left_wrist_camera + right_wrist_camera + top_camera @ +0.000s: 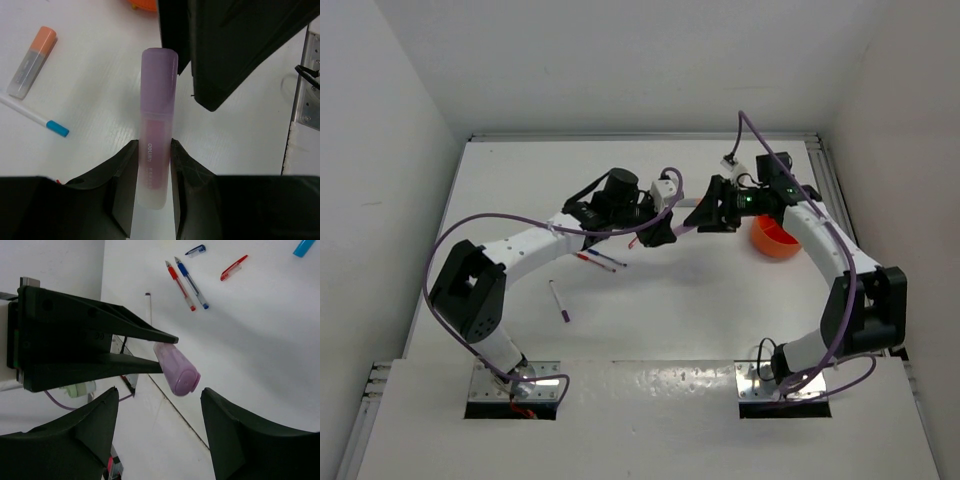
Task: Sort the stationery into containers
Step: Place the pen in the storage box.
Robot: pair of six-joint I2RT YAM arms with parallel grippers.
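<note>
The left pincer (153, 150) grips the marker (159, 100), a smooth, frosted lilac plastic cylinder with a rounded cap. The right pincer (159, 399) stands partly open close to that cap, not touching it. The round orange bowl (775, 240) sits just beside the right pincer on the flat white table (720, 300).

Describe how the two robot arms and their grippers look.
The left arm and right arm have white tubular links and bulky black joint housings, with a thin purple cable looping along each. The left gripper and right gripper have matte black, wedge-shaped fingers. A small green light glows at the right wrist.
</note>
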